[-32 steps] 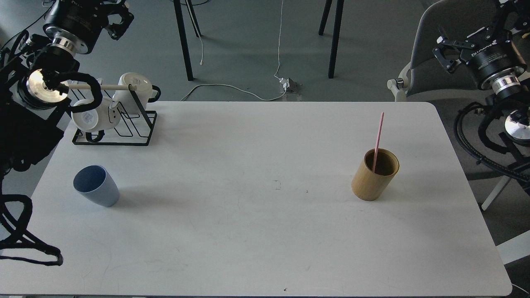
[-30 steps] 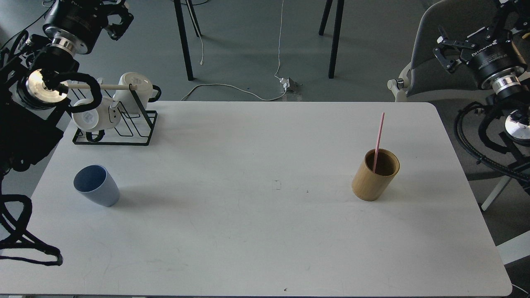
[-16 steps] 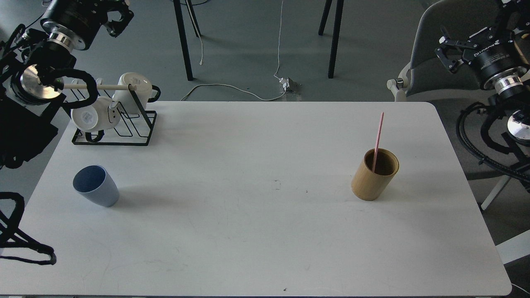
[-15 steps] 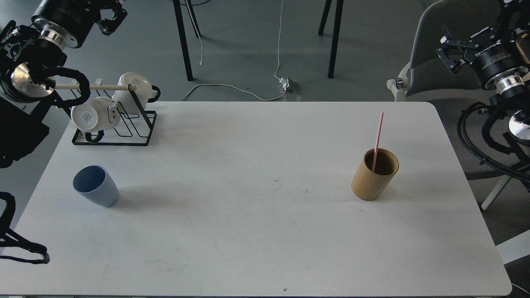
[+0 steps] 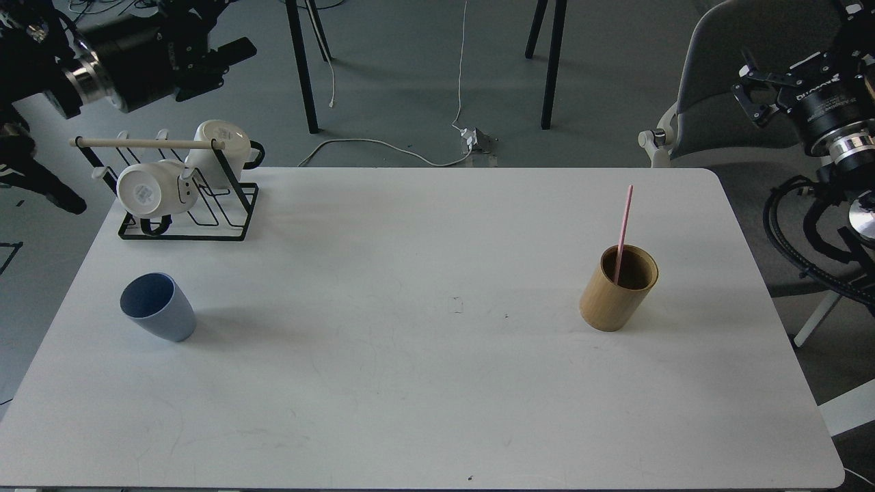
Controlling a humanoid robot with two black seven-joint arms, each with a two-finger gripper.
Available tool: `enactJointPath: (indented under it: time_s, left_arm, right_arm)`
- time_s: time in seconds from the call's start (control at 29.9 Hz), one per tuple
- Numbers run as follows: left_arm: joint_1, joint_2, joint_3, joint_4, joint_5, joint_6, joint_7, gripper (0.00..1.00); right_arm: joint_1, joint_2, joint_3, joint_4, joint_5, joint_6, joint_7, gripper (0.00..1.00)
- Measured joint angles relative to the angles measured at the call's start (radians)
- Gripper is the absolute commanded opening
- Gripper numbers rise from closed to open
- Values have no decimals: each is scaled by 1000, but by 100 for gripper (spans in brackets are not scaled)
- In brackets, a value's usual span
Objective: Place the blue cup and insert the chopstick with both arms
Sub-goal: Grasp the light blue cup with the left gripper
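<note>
Chopstick (image 5: 623, 229): pink, long axis near vertical in view, leaning slightly so its top end points toward the far table edge; lower end inside the bamboo cylinder (image 5: 618, 289), right half of the table. Blue cup (image 5: 158, 306): upright, mouth open upward, near the left edge, well apart from the cylinder.

Left gripper (image 5: 219, 51): raised beyond the far-left corner, above the mug rack (image 5: 179, 205); holding nothing, but finger spacing cannot be told. Right gripper (image 5: 755, 99): raised off the right side, also empty-handed, finger gap unclear.

Surface: white table (image 5: 437, 383), rounded corners, faint scuffs. Rack carries white mugs (image 5: 147, 195). Beyond: grey floor, white cable (image 5: 383, 145), black legs, grey chair (image 5: 731, 55).
</note>
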Motion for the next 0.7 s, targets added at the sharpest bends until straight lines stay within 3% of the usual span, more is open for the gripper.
enactJointPath:
  time_s: [0.23,0.33,0.7]
  left_arm:
    - [77,187,90,-85,372,9,-139,92]
    - [135,225,117,-78,511,59,-162,84]
    - [369,156,221,140,796,345,-203,83]
  right_arm:
    - [-16,-12,5,0,0,0,2,100]
    - [-18,-12,11,1,0,0,4,100]
    - [-19,3,13,1,0,0,7,100]
